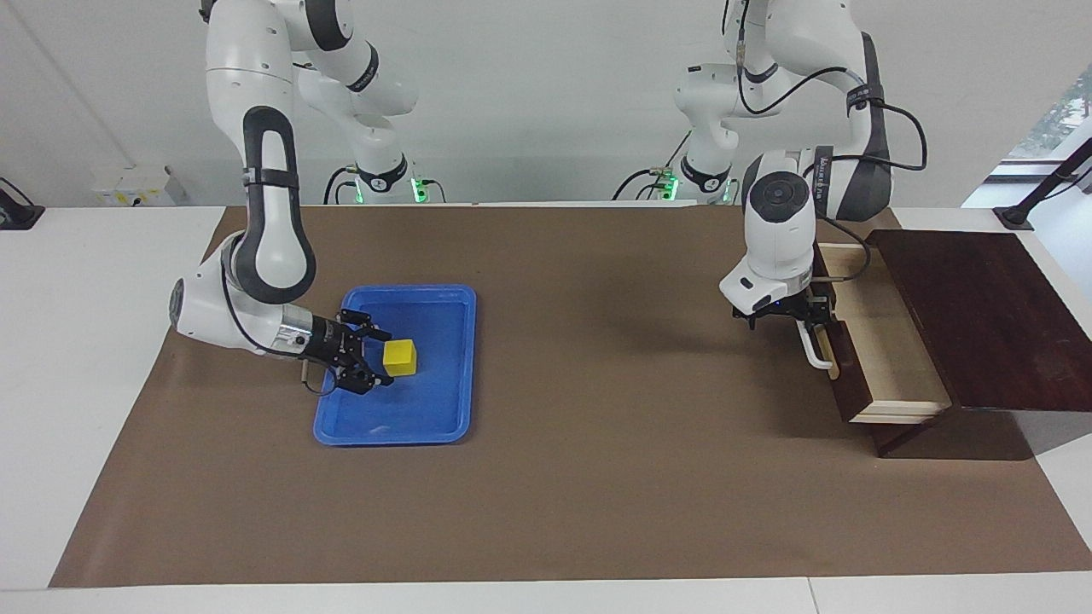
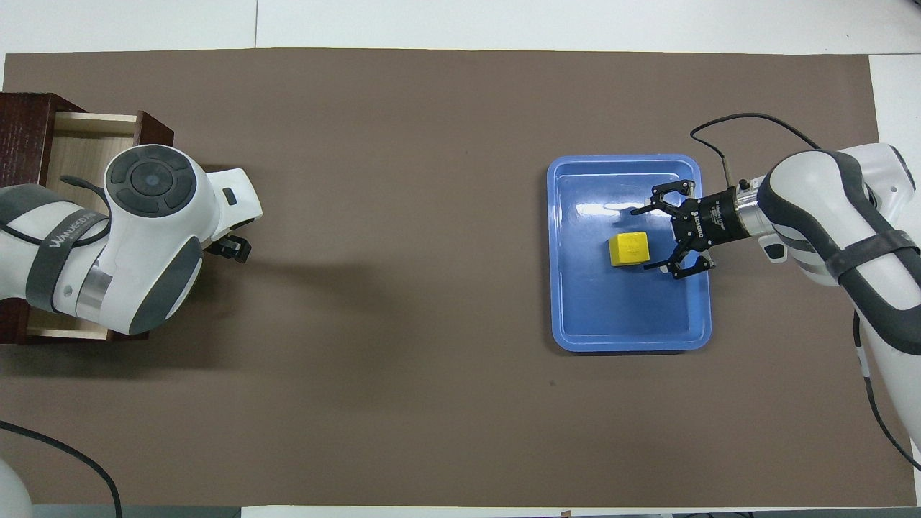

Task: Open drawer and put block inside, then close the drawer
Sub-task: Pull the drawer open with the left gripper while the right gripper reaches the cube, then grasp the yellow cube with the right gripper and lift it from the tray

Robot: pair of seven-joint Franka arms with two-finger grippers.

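Jaws of right gripper (image 1: 378, 362) spread beside block (image 1: 399, 356).

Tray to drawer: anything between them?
Nothing. Only bare brown mat lies between tray and drawer, clearest in the overhead view.

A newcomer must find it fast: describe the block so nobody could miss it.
On the brown mat, toward the right arm's end of the table, lies a blue tray. Inside it sits the block, a small bright yellow cube, the tray's only content.
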